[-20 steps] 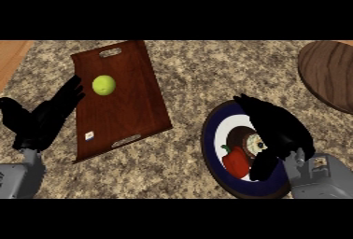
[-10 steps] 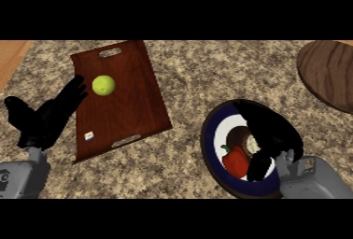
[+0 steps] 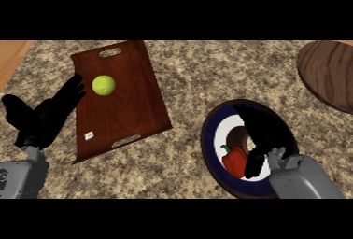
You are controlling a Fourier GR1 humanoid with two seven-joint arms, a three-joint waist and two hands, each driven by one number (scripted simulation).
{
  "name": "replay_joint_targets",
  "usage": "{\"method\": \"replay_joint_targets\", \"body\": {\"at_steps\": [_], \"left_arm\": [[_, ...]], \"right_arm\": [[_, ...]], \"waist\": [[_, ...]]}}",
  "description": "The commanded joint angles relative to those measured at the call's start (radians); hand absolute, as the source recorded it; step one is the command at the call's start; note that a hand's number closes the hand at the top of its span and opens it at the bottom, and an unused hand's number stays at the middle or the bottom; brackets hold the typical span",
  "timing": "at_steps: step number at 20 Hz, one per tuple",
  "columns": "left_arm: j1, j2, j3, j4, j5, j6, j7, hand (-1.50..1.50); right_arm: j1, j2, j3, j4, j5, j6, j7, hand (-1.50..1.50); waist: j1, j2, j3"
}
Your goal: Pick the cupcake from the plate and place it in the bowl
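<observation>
A blue-rimmed plate lies at the lower right of the counter. On it, a brown cupcake shows only in part beside a red pepper. My right hand lies over the plate and hides most of the cupcake. Its fingers stretch toward the plate's far rim and its thumb hangs next to the pepper. I see no finger curled round the cupcake. The wooden bowl sits at the far right, cut off by the view's edge. At the left edge my left hand rests open, fingers up.
A dark wooden tray with handle slots lies left of the middle, tilted. A green round fruit sits on its far part, and a small white tag near its front left. Speckled counter lies between tray and plate.
My right hand has slid lower over the plate and its fingers have drawn together above the cupcake. The left hand has shifted only slightly.
</observation>
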Motion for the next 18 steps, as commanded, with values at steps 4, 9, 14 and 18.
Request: {"method": "replay_joint_targets", "body": {"at_steps": [4,9,14,18], "left_arm": [[-0.027,-0.031,0.014,0.012,-0.036,0.000,0.011,0.00],[0.038,-0.036,0.031,-0.025,-0.038,-0.028,-0.026,0.00],[0.009,-0.019,0.055,-0.038,-0.012,-0.050,0.040,0.00],[0.013,-0.029,0.066,-0.024,-0.022,-0.062,0.015,0.00]], "right_arm": [[0.043,0.016,-0.050,0.120,0.094,-0.054,-0.150,-1.50],[-0.048,0.045,-0.106,0.253,0.121,-0.040,-0.205,-1.50],[-0.055,0.056,-0.098,0.340,0.188,-0.159,-0.344,1.50],[-0.038,0.090,-0.085,0.330,0.254,-0.188,-0.344,1.50]], "waist": [[-0.002,0.000,0.000],[0.004,0.001,0.000],[0.007,0.001,0.000],[0.003,0.001,0.000]]}}
